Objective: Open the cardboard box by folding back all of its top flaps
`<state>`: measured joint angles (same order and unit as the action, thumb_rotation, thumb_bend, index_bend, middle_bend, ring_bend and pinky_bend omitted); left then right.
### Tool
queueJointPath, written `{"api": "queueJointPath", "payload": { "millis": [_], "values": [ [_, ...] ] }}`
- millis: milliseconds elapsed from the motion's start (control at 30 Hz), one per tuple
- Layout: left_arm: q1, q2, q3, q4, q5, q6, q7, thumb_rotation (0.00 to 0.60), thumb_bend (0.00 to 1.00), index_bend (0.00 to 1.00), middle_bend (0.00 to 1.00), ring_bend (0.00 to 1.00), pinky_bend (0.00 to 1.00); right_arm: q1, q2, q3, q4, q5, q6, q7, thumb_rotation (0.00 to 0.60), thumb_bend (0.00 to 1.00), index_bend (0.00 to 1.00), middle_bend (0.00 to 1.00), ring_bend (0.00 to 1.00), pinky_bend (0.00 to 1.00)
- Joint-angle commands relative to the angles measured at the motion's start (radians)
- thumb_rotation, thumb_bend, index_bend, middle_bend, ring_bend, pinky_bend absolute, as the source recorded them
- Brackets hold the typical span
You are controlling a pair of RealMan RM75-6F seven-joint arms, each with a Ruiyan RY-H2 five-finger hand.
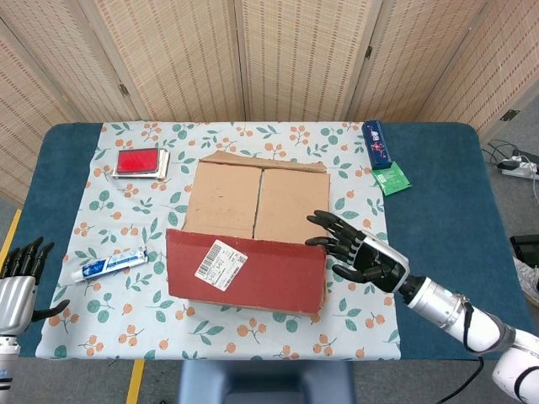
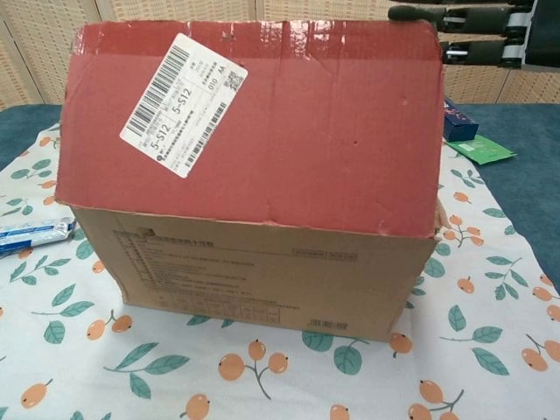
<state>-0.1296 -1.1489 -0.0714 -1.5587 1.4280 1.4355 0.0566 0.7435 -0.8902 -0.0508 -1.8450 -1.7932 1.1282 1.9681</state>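
Observation:
The cardboard box (image 1: pixel 253 202) stands in the middle of the table. Its near flap (image 1: pixel 244 268), red with a white barcode label (image 1: pixel 217 260), is raised towards me and stands nearly upright in the chest view (image 2: pixel 254 122). Two inner brown flaps still lie flat over the top. My right hand (image 1: pixel 358 252) is at the flap's right edge, fingers spread and pressing against its far side; only its fingers (image 2: pixel 455 13) show above the flap in the chest view. My left hand (image 1: pixel 18 273) hangs at the table's near left edge, fingers apart, holding nothing.
A toothpaste tube (image 1: pixel 109 264) lies left of the box. A red tin (image 1: pixel 137 162) sits at the back left. A dark blue pack (image 1: pixel 376 144) and a green packet (image 1: pixel 391 178) lie at the back right. A floral cloth (image 1: pixel 118 311) covers the table's middle.

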Motion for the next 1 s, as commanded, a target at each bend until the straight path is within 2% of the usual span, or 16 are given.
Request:
{"api": "queueJointPath", "payload": {
  "millis": [33,533,1000],
  "values": [
    [0.003,0.001,0.001,-0.001,0.003,0.005,-0.001,0.600,0.13,0.00,0.04,0.05,0.00,0.002,0.020,-0.007,-0.021,-0.016,0.016,-0.015,0.600,0.39,0.00,0.02,0.13,0.16],
    [0.008,0.003,0.005,-0.005,0.015,0.019,-0.003,0.600,0.14,0.00,0.04,0.05,0.00,0.006,0.104,-0.032,-0.127,-0.071,0.064,-0.076,0.600,0.39,0.00,0.01,0.12,0.16],
    [0.017,0.008,0.008,-0.009,0.034,0.043,-0.013,0.600,0.13,0.00,0.04,0.05,0.00,0.011,0.130,-0.075,-0.220,-0.161,0.079,-0.158,0.600,0.39,0.00,0.01,0.12,0.16]
  ]
}}
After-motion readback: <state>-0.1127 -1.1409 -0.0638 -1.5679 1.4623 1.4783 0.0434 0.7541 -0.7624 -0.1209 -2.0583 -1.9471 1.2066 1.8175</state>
